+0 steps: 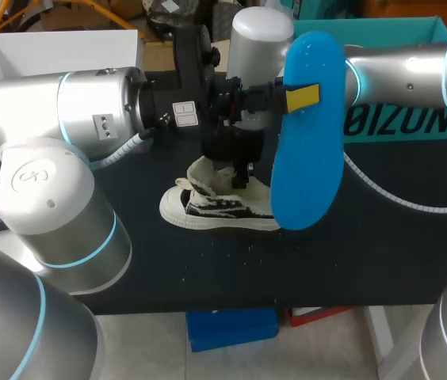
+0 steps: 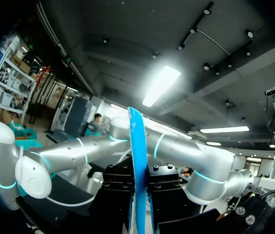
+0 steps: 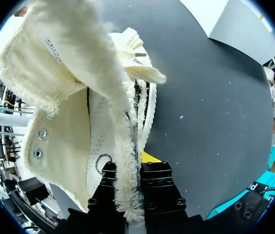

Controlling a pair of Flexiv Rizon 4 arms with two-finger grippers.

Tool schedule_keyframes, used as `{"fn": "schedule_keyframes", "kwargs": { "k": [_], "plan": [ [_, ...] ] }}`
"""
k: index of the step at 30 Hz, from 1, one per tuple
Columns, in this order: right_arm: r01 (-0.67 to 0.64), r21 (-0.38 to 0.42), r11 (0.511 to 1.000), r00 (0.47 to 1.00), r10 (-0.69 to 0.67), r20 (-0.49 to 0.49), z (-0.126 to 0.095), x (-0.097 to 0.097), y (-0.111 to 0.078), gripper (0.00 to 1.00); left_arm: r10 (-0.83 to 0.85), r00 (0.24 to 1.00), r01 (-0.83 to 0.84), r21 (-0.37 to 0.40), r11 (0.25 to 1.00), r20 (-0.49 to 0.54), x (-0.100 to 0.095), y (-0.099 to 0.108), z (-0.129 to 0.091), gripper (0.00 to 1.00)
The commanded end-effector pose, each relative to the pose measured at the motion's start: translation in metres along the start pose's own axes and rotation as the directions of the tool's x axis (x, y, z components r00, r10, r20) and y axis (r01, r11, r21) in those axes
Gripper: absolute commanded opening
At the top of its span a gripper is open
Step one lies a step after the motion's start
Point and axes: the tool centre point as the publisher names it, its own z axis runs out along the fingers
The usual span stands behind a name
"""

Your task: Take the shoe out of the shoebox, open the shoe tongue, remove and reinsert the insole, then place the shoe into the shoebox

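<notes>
A cream canvas shoe [image 1: 215, 207] with black markings stands upright in the middle of the black table [image 1: 382, 253]. My right gripper [image 1: 242, 176] comes down onto it from above. In the right wrist view that gripper [image 3: 127, 168] is shut on the frayed edge of the shoe's side wall, with the shoe's eyelets [image 3: 40, 144] beside it. My left gripper [image 1: 295, 96] holds the blue insole [image 1: 311, 134] upright in the air, above and right of the shoe. In the left wrist view the insole [image 2: 137, 156] stands edge-on, clamped in the left gripper [image 2: 138, 195].
A white open box [image 1: 57, 47] stands at the back left of the table. A teal box [image 1: 414, 119] stands at the back right, behind my right arm. My left arm's large joints fill the near left.
</notes>
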Motion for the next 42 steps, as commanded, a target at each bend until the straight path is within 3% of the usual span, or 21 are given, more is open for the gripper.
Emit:
{"fn": "schedule_keyframes", "kwargs": {
  "k": [1,6,9,13,18,21,24,26,32,37,42],
  "plan": [
    [-0.001,0.000,1.000,1.000,0.001,0.000,0.001,0.003,-0.001,0.00,-0.001,1.000,0.001,-0.003,1.000,0.003,0.001,0.001,0.000,0.00],
    [-0.001,0.000,1.000,1.000,0.001,0.000,0.001,0.003,-0.001,0.00,-0.001,1.000,0.001,-0.003,1.000,0.003,0.001,0.001,0.000,0.00],
    [-0.037,-0.015,0.999,0.998,0.038,0.043,-0.038,0.003,-0.006,0.00,-0.001,1.000,0.001,-0.003,1.000,0.003,0.001,0.001,0.000,0.00],
    [-0.199,-0.083,0.977,0.976,0.204,0.069,-0.091,-0.001,-0.022,0.00,-0.001,1.000,0.001,-0.003,1.000,0.003,0.001,0.001,0.000,0.00],
    [-0.410,-0.095,0.907,0.905,0.417,0.078,-0.123,-0.003,-0.045,0.00,-0.001,1.000,0.001,-0.003,1.000,0.003,0.001,0.001,0.000,0.00],
    [-0.594,-0.169,0.786,0.787,0.612,0.079,-0.134,-0.008,-0.053,0.00,-0.001,1.000,0.001,-0.003,1.000,0.003,0.001,0.001,0.000,0.00],
    [-0.735,-0.235,0.636,0.638,0.766,0.078,-0.138,-0.009,-0.059,0.00,-0.001,1.000,0.001,-0.003,1.000,0.003,0.001,0.001,0.000,0.00],
    [-0.799,-0.278,0.534,0.538,0.840,0.067,-0.140,-0.009,-0.060,0.00,-0.001,1.000,0.001,-0.003,1.000,0.003,0.001,0.001,0.000,0.00],
    [-0.885,-0.365,0.288,0.298,0.954,0.032,-0.139,-0.006,-0.057,0.00,-0.001,1.000,0.001,-0.003,1.000,0.003,0.001,0.001,0.000,0.00],
    [-0.900,-0.406,0.160,0.157,0.987,0.040,-0.135,-0.002,-0.052,0.00,-0.001,1.000,0.001,-0.003,1.000,0.003,0.001,0.001,0.000,0.00],
    [-0.897,-0.430,0.101,0.077,0.994,0.074,-0.129,0.002,-0.043,0.00,-0.001,1.000,0.001,-0.003,1.000,0.003,0.001,0.001,0.000,0.00]
  ]
}}
